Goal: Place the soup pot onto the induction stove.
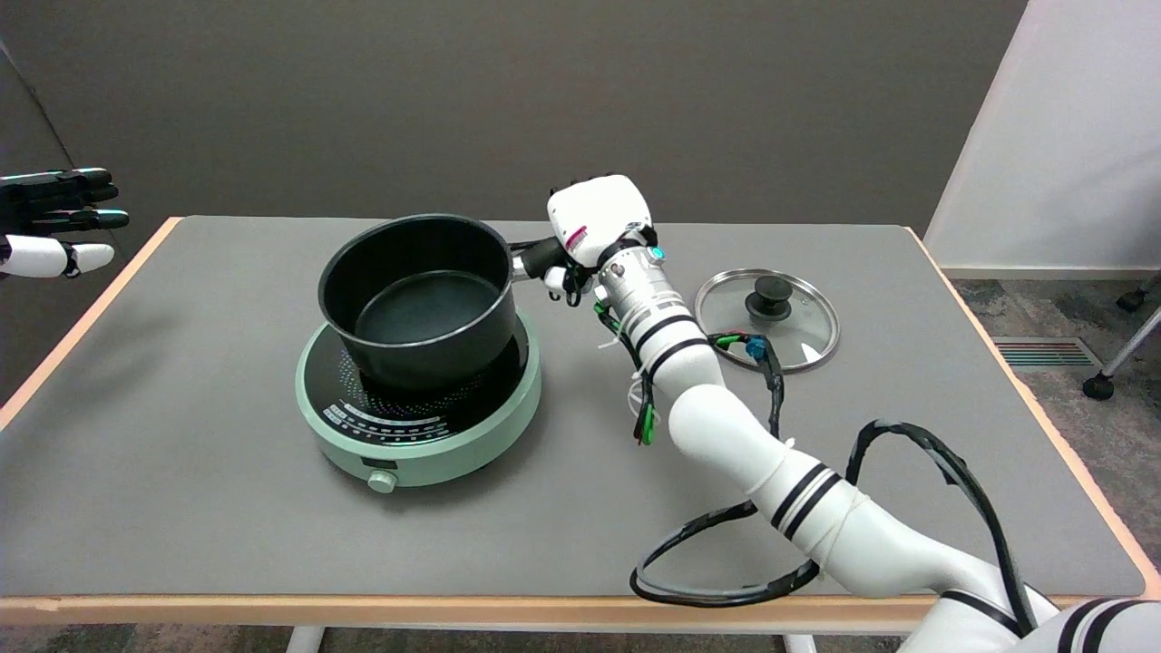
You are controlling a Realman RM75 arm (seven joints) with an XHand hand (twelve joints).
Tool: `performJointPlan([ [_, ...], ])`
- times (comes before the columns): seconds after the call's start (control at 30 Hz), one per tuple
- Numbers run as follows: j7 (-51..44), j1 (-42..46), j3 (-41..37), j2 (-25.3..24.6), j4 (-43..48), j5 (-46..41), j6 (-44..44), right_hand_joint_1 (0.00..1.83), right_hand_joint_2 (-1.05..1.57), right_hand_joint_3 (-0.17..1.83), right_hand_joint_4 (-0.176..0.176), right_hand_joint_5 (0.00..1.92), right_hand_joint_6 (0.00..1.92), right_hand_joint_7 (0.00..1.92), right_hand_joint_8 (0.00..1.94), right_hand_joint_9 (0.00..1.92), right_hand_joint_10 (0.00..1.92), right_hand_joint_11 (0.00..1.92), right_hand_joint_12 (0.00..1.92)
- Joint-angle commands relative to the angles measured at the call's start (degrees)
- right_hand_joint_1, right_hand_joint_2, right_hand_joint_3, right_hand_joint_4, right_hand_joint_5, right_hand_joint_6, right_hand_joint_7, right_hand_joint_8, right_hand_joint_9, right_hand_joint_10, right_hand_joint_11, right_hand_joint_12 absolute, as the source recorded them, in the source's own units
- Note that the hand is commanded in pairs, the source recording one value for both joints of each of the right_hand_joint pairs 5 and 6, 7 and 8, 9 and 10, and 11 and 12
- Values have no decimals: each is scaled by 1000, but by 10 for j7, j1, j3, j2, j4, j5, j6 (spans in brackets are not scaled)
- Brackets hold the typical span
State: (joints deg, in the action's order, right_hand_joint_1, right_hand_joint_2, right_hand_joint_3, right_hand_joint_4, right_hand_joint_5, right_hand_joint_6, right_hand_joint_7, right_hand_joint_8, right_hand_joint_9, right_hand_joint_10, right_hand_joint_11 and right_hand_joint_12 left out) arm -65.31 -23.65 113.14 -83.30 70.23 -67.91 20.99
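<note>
One long handle [537, 257] is the only real purchase the soup pot [417, 295] offers, and the right hand [594, 222] is already on it: the handle runs straight out from the pot wall into the underside of the hand, and the fingers appear curled round it, though the white back of the hand hides most of them, so how firm the hold is cannot be read. The pot itself lies just beyond the hand's fingertips, on the side away from the forearm, and it stands over the induction stove [419, 404]. Its base seems to be at or just above the dark cooking plate, set toward the plate's far edge; whether it is fully down or a shade lifted I cannot tell.

As a thing to handle, the pot looks rigid, dark-coated metal, empty, and probably of middling weight. Held by the end of the handle, that weight hangs well out from the hand, so it will likely want to tip down at the far rim and twist in the grip. The handle looks smooth, so a grasp close to the pot wall should steady it better than one near the tip. The stove's top is likely glassy, so a gentle, level set-down seems wise.

A glass lid [767, 317] lies flat on the surface behind the hand, beside the forearm, clear of both.
</note>
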Motion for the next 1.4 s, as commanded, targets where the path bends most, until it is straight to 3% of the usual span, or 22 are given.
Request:
performJointPlan([
  [0.03, 41, 36, 22, -1, 36, 44, 27, 776, 930, 833, -13, 1920, 1920, 1920, 1920, 1920, 1920, 1920, 1920],
  [0.6, 41, 24, 23, -1, 24, 36, -15, 806, 826, 861, -13, 1920, 1920, 1920, 1920, 1920, 1920, 1920, 1920],
  [1.4, 41, -3, 29, -8, -23, 38, -2, 817, 787, 868, -14, 1920, 1920, 1920, 1920, 1920, 1920, 1920, 1920],
])
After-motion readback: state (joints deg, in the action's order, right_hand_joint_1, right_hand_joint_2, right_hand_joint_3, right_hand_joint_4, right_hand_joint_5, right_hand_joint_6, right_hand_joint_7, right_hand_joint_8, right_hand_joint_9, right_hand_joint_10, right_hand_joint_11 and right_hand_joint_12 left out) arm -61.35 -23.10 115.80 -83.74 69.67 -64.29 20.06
